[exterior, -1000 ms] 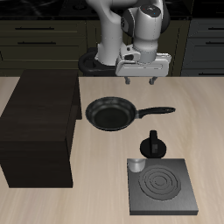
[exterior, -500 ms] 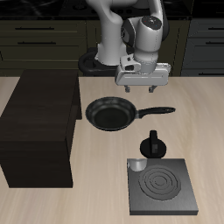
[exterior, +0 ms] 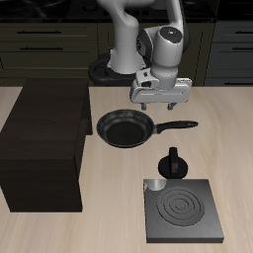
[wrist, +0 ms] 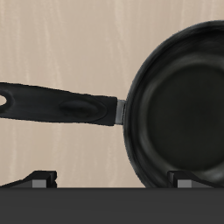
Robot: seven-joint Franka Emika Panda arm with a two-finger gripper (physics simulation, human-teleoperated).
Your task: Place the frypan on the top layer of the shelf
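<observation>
Lowered since earlier, open empty gripper (exterior: 161, 102) hovers above frypan (exterior: 126, 127), which sits on table at shelf's (exterior: 44, 138) 3 o'clock; off-center handle grasp could tilt it.

Frypan (wrist: 175, 96) bowl cut off at wrist view's edges; end effector (wrist: 112, 179) fingertips barely visible, jaw spacing unclear.
</observation>
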